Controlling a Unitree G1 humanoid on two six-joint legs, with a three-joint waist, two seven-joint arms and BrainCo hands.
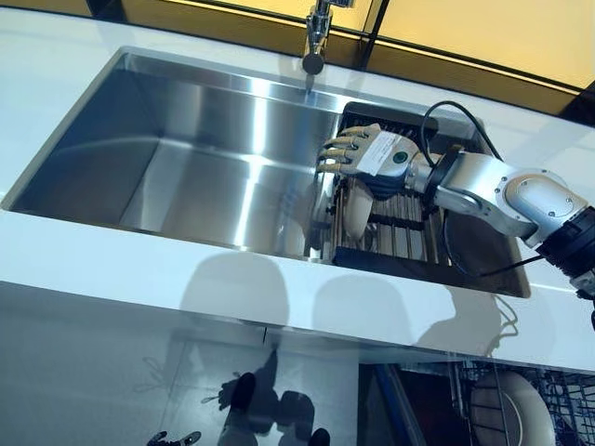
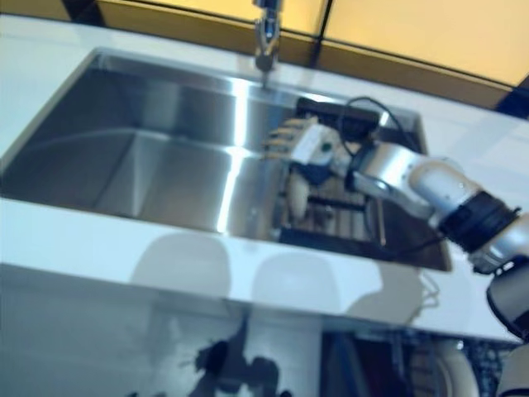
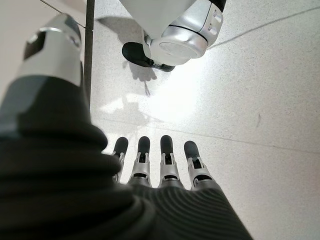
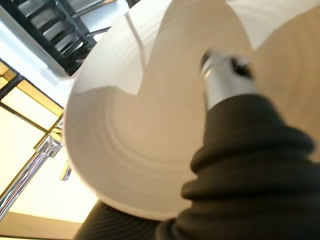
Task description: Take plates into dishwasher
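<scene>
A cream plate (image 1: 351,219) stands on edge in a black dish rack (image 1: 409,234) at the right end of the steel sink (image 1: 186,139). My right hand (image 1: 370,154) reaches over the rack, its fingers only starting to close round the plate's top rim. Up close in the right wrist view, the plate's face (image 4: 140,140) fills most of the picture and my thumb (image 4: 225,75) is in front of it. My left hand (image 3: 160,170) shows in its wrist view, and its fingertips at the bottom edge of the left eye view, hanging over the floor with straight fingers and holding nothing.
A faucet (image 1: 316,37) stands behind the sink's middle. White counter (image 1: 139,269) runs along the sink's front. Below the counter at the lower right is the open dishwasher's wire rack (image 1: 562,409), with a white plate (image 1: 507,404) standing in it.
</scene>
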